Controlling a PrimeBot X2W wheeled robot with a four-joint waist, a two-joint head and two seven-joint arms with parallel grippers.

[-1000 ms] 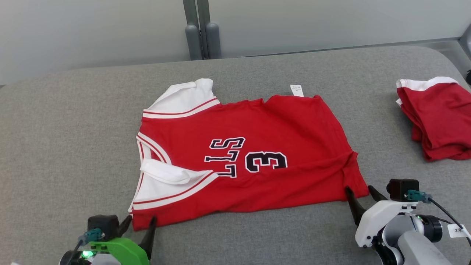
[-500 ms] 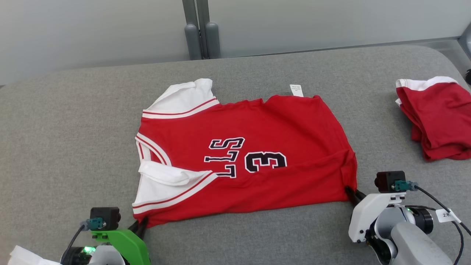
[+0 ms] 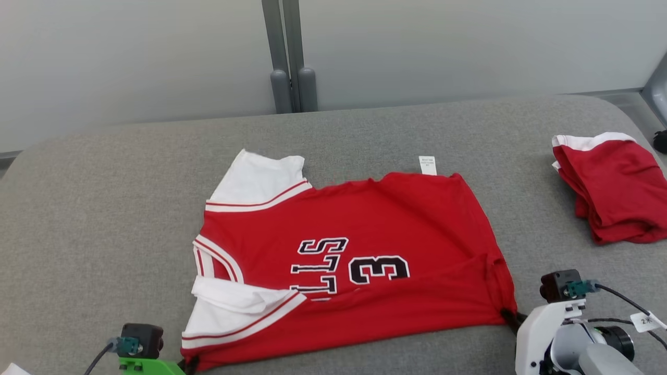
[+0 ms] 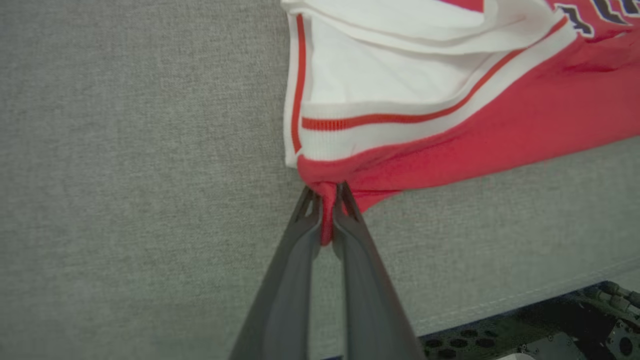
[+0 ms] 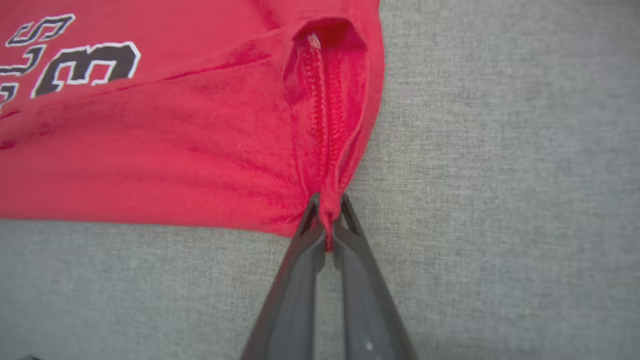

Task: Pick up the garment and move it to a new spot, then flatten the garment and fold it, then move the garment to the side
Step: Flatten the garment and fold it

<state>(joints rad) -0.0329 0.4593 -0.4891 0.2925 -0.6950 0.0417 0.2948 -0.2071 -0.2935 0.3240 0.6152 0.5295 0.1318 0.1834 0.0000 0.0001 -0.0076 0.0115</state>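
Note:
A red jersey (image 3: 354,271) with white sleeves and a black number 3 lies spread on the grey table (image 3: 104,208). At the bottom left, my left gripper (image 3: 188,363) is shut on the jersey's near-left corner, just below the white sleeve. The left wrist view shows the red cloth (image 4: 450,125) pinched between the left gripper's (image 4: 327,200) two fingers. My right gripper (image 3: 510,316) is shut on the near-right hem corner. In the right wrist view the right gripper (image 5: 327,210) clamps a bunched seam of the jersey (image 5: 175,140).
A second red and white garment (image 3: 615,192) lies folded at the table's right end. A white label (image 3: 427,165) sticks out from the jersey's far edge. Two grey posts (image 3: 289,57) stand behind the table. The table's front edge (image 4: 525,295) runs close behind my left gripper.
Both grippers went from open beside the jersey's near corners to shut on them. The head camera has tilted, so the whole scene sits lower in the picture.

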